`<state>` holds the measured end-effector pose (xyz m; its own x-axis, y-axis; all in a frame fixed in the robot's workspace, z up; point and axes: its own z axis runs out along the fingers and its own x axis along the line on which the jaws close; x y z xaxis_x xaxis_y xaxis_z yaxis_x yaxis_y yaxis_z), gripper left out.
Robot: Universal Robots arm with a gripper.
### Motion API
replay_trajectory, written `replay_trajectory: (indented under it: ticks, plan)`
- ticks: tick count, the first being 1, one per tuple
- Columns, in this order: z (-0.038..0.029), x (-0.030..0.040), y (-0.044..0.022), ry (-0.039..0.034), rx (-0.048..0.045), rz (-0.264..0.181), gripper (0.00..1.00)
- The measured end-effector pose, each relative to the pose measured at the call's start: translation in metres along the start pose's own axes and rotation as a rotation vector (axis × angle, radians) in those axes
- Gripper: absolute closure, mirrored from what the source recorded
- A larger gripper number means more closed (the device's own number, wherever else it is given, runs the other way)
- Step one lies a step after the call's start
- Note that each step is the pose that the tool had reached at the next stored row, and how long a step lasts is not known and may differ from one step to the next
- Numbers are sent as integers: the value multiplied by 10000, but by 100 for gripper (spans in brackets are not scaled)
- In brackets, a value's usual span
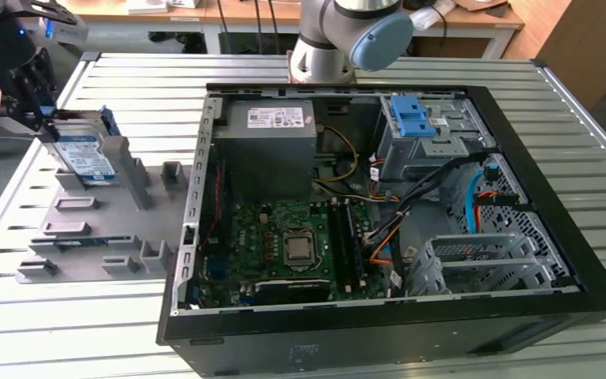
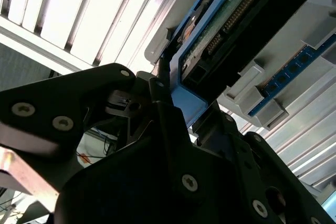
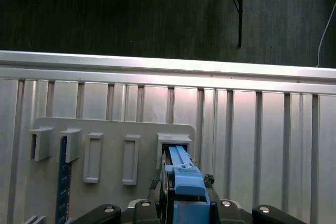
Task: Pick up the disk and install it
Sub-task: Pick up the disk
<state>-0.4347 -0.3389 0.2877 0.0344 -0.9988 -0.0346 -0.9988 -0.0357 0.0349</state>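
The disk [image 1: 82,154] stands on edge in a slot of the grey holder tray [image 1: 114,229], at the exterior view's left. It is silver with a blue-and-white label and a blue carrier bracket. My gripper [image 1: 45,122] is at its upper edge and shut on it. In the second wrist view the black fingers [image 2: 164,85] clamp the blue bracket of the disk [image 2: 231,19], whose connector side shows. In the first wrist view the blue carrier of the disk [image 3: 184,182] sits between my gripper's [image 3: 185,205] fingers, in its slot in the tray [image 3: 142,129].
An open black computer case [image 1: 555,260] lies at the exterior view's right, with a grey power-supply box [image 1: 271,130], a motherboard [image 1: 293,245] and a drive cage with a blue latch [image 1: 413,118]. A blue memory stick [image 3: 64,182] rests in the tray. The slatted metal table [image 1: 61,316] lies under everything.
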Motion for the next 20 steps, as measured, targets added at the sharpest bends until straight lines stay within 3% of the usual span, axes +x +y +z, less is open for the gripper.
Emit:
replay_trajectory:
  ticks: [5, 13, 20]
  plan:
    - [0, 0, 0, 1, -1, 0, 63]
    - [0, 0, 0, 1, 0, 24, 63]
    - [1, -1, 0, -3, 23, 680, 63]
